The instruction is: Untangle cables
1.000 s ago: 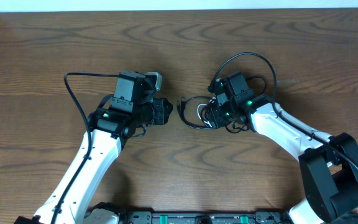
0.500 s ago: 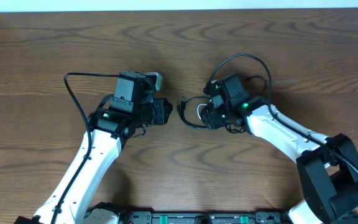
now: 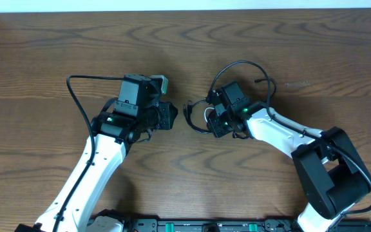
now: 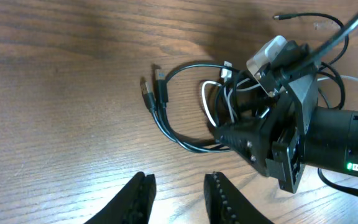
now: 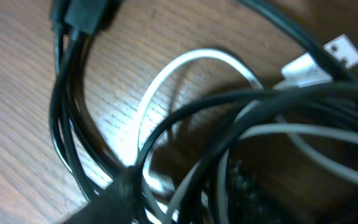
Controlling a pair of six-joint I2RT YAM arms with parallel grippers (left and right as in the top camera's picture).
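**Wood table, knot at centre: right gripper at the tangle, left standing off**

Brown wood-grain table (image 3: 44, 51) fills the overhead view. The left arm (image 3: 102, 154) reaches up from the lower left of the frame and the right arm (image 3: 282, 135) from the lower right. They meet near the middle.

The left gripper (image 4: 179, 186) hovers clear of the wood, just left of the tangle. Its fingers (image 4: 138, 199) stand apart with nothing between them. The right gripper (image 4: 229, 132) has its nose pushed into the cables (image 3: 201, 116) at frame centre. Cords hide its jaws in every view, so I cannot tell whether they are closed on a strand.

The black cable (image 5: 61, 118) sweeps out to the left of the knot in a doubled loop. The white cable (image 5: 166, 81) curls inside that loop and passes under and over the dark strands. Both lie on the table. The black plugs (image 4: 149, 93) rest free at the loop's upper left, and the white plug (image 5: 306, 65) sits at the upper right of the right wrist view.

The step in hand looks like taking a first hold; the cables remain fully crossed. Next, one gripper likely needs a firm pinch on a single strand, while the other takes the other colour, perhaps near the free black plugs, so the two can be drawn apart.
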